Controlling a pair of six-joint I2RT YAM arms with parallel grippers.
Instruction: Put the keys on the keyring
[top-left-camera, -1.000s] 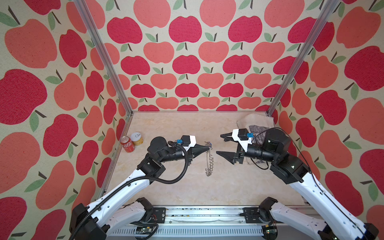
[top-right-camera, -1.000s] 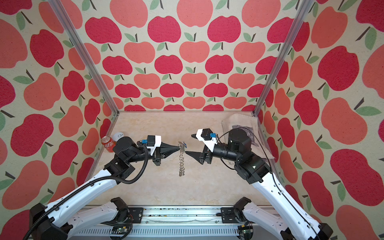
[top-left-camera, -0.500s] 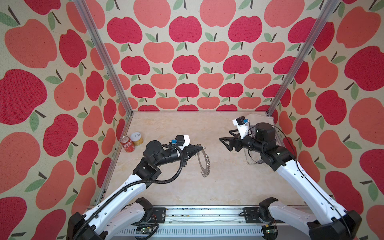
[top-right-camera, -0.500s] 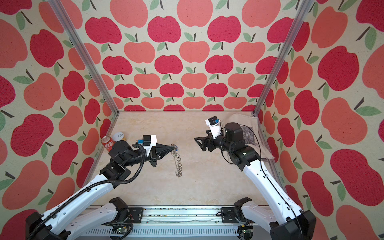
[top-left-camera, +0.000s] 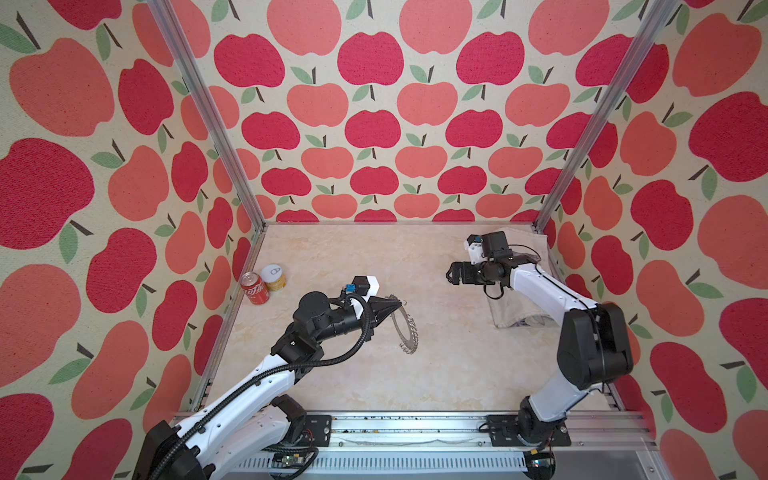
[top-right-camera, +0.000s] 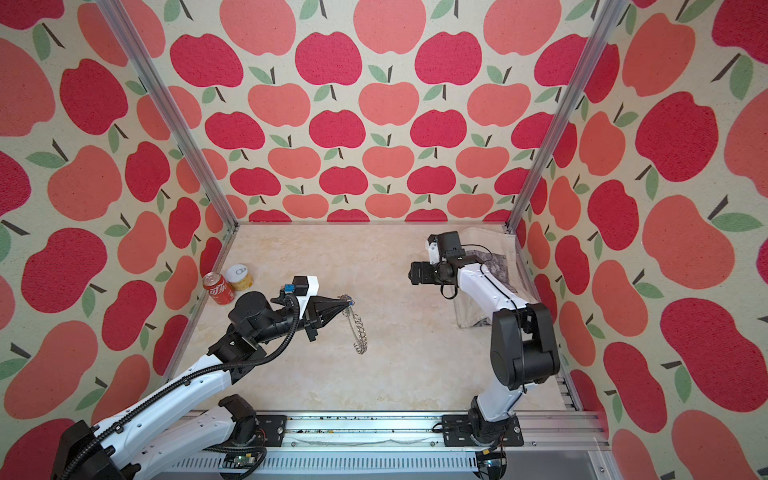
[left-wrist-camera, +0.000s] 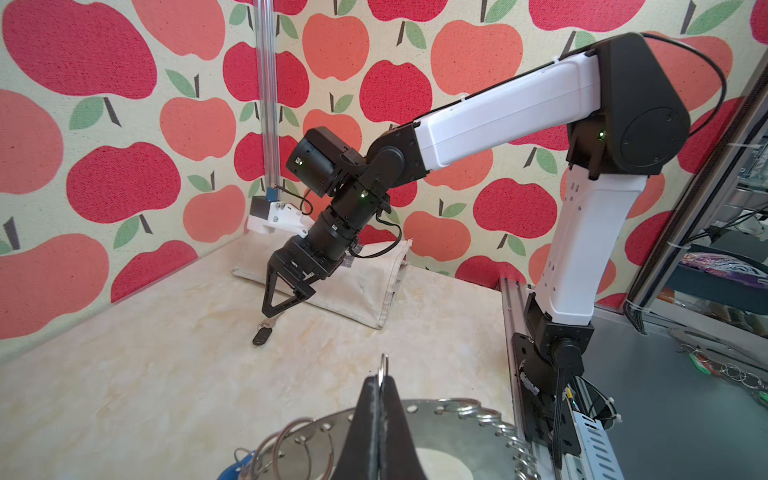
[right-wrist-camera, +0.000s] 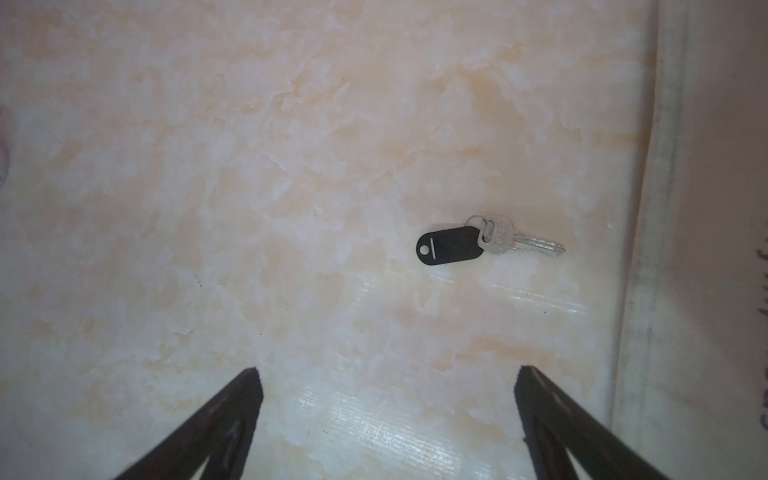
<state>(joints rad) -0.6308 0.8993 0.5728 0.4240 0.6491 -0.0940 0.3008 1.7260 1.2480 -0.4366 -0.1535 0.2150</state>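
Left end effector (top-left-camera: 400, 302) is clamped on a rim ring of the keyring (top-left-camera: 405, 329), which hangs edge-on above the worktop (top-left-camera: 332, 374). The blue tag (left-wrist-camera: 234, 471) at its rim perhaps carries a key. Farther back, right end effector (right-wrist-camera: 386, 382) is spread wide over the black-tagged key (right-wrist-camera: 478, 243), which lies flat.

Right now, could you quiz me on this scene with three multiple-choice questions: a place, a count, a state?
1. Left pincer: A open, empty; B shut on the keyring; C shut on a spoon.
2. Drink cans: A one; B two; C four.
3. Black-tagged key: A on the table by the right pincer; B in a drawer; C on the keyring.
Answers: B, the keyring hangs from its closed tips; B, one red, one yellow; A, it lies before the open pincer.
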